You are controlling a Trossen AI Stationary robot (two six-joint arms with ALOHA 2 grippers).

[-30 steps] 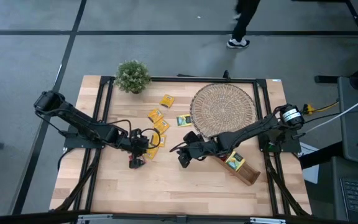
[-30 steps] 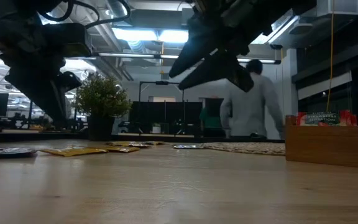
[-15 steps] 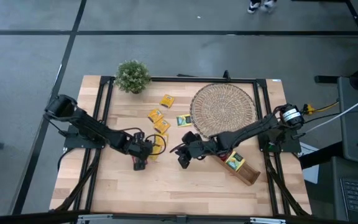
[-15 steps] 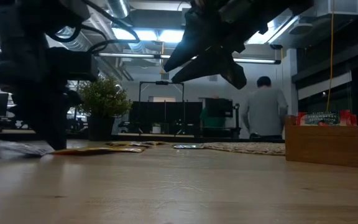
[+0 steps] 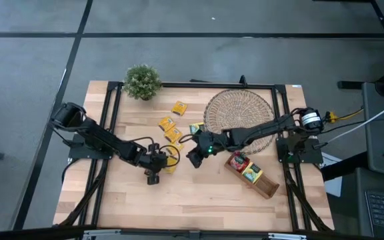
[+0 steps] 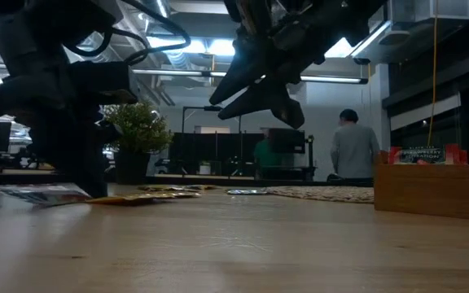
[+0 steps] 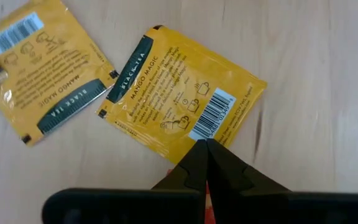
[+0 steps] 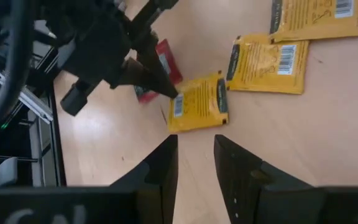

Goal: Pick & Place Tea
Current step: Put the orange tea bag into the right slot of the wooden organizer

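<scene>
Near the table's middle, the left gripper (image 7: 205, 144) had just closed, fingers pinching a red tea sachet's (image 7: 182, 93) edge, ready for lifting; the right gripper (image 8: 194, 155) hung above, fingers spread.

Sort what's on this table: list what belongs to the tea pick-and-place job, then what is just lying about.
Belongs to the job:
- yellow tea sachets
- red sachet beside them, pinched at its edge by the left gripper, jaws shut
- wooden compartment tray holding sachets
- right gripper, hovering nearby

Lying about:
- potted plant
- round woven mat
</scene>
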